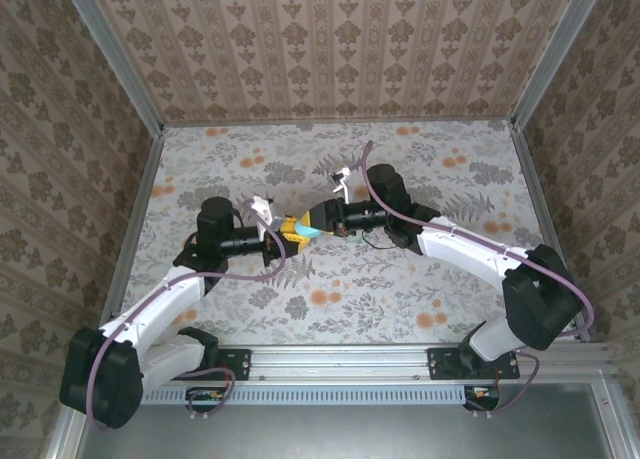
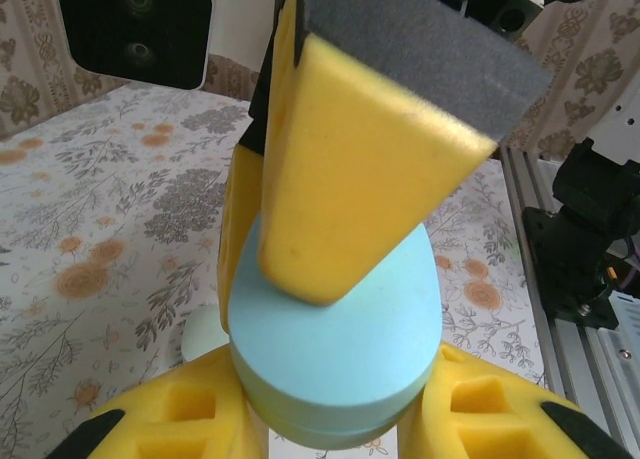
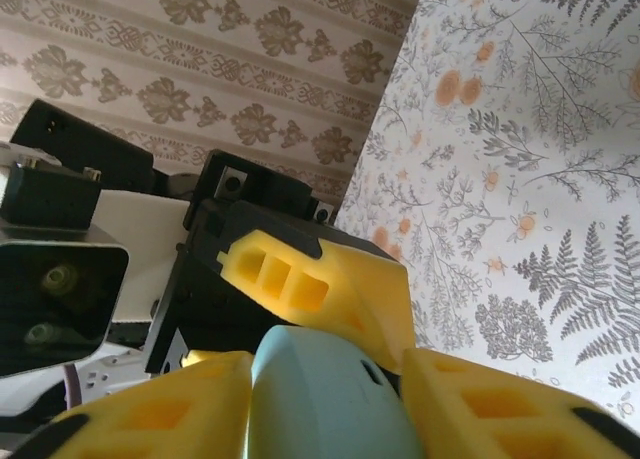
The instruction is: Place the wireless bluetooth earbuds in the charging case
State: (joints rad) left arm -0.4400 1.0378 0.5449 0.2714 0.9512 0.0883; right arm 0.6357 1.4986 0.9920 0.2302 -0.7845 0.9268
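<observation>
A light-blue oval charging case (image 1: 311, 233) is held above mid-table between both grippers. In the left wrist view the case (image 2: 340, 349) sits closed, with my left gripper (image 2: 330, 424) shut on its rim from both sides. A yellow finger of the right gripper (image 2: 350, 179) presses on its flat face, and the other shows behind it. In the right wrist view my right gripper (image 3: 325, 409) is closing on the case (image 3: 320, 399), with a left finger (image 3: 330, 279) just above. The earbuds are hidden or out of view.
A pale mint rounded thing (image 2: 200, 334) lies on the floral tabletop (image 1: 400, 279) under the case, mostly hidden. Metal rails (image 1: 340, 359) run along the near edge, and wallpapered walls close in the other three sides.
</observation>
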